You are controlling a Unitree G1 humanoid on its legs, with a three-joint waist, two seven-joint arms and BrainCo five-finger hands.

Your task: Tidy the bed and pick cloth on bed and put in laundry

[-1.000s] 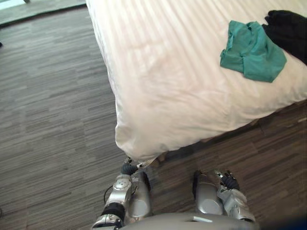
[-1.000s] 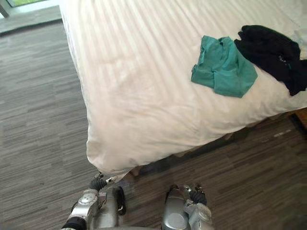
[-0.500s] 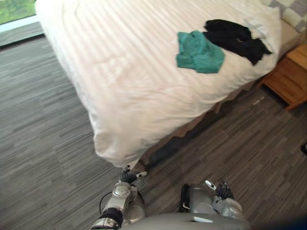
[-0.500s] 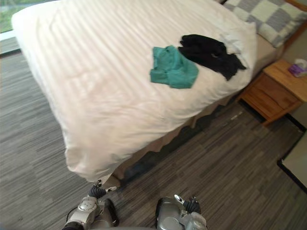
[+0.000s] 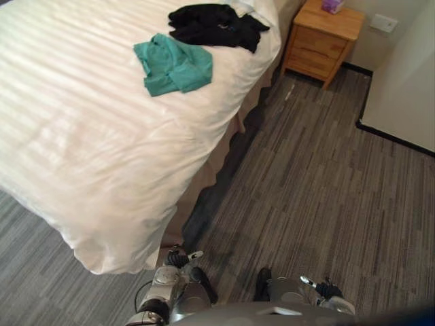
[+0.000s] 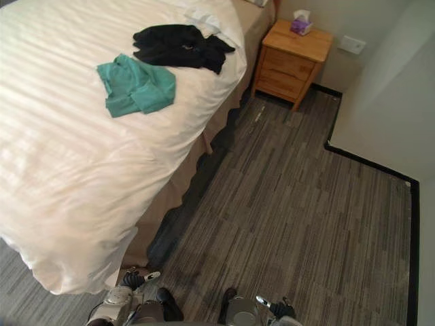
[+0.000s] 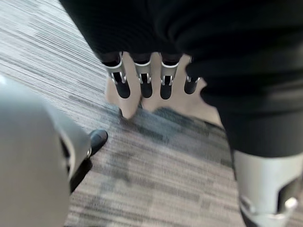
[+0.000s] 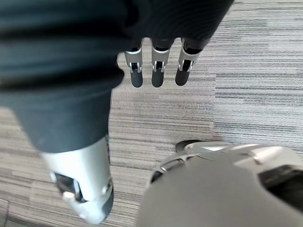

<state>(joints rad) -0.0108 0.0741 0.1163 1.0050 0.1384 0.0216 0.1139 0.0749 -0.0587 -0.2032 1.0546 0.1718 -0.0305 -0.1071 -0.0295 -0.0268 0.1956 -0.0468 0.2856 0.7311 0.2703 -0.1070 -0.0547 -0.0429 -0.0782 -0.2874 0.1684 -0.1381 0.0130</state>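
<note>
Step in hand: approach, nothing picked yet. The left robot hand (image 7: 142,80) hangs by the robot's side with straight, relaxed fingers and nothing in it. The right robot hand (image 8: 156,71) is the same: fingers straight down over the grey striped carpet floor (image 5: 306,190), empty. The task's things both lie on the bed with the white striped duvet (image 5: 88,149), which takes up the 9 to 12 o'clock part of the head view. The crumpled teal cloth (image 5: 173,64) lies at about 11 o'clock from the robot, near the bed's floor-side edge. The crumpled black garment (image 5: 214,24) lies at about 12 o'clock, just beside the teal one on its 1 o'clock side; whether their edges touch I cannot tell. Both are well apart from the hands. The duvet looks mostly smooth, with its near corner drooping over the foot of the bed. My read is that the next move calls for walking along the bedside toward 12 o'clock, then reaching over the edge and closing one hand on the teal cloth first, since it is nearer. Containers: a light wooden nightstand (image 5: 323,37) stands at 1 o'clock with its drawers closed and a small purple tissue box (image 6: 299,24) on top. Where the laundry goes I cannot tell.
</note>
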